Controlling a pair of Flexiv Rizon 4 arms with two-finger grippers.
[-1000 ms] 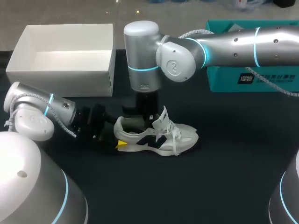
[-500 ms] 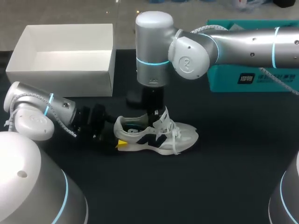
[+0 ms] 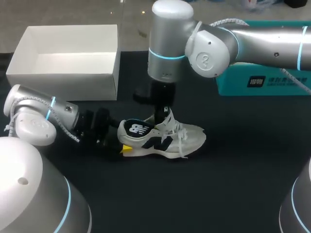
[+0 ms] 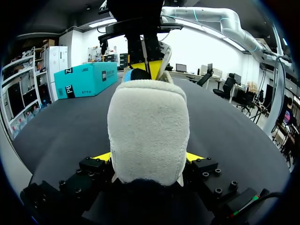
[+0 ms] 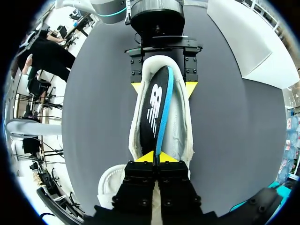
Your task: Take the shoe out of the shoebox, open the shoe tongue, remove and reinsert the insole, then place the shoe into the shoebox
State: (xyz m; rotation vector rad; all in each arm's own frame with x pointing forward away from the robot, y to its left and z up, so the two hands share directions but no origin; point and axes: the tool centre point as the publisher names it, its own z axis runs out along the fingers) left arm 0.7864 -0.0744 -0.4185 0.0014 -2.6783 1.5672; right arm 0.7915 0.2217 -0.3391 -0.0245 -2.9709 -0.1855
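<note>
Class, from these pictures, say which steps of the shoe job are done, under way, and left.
Done: shoe out of the shoebox, on the table, tongue up. In hand: left pincer clamps the heel; right pincer pinches the insole, tilted partway out. Left: reinsert insole, rebox shoe.

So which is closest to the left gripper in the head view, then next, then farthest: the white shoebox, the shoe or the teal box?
1. shoe: its heel sits in the left gripper.
2. white shoebox: behind the gripper, on the table's left side.
3. teal box: far across, on the right side.
</note>
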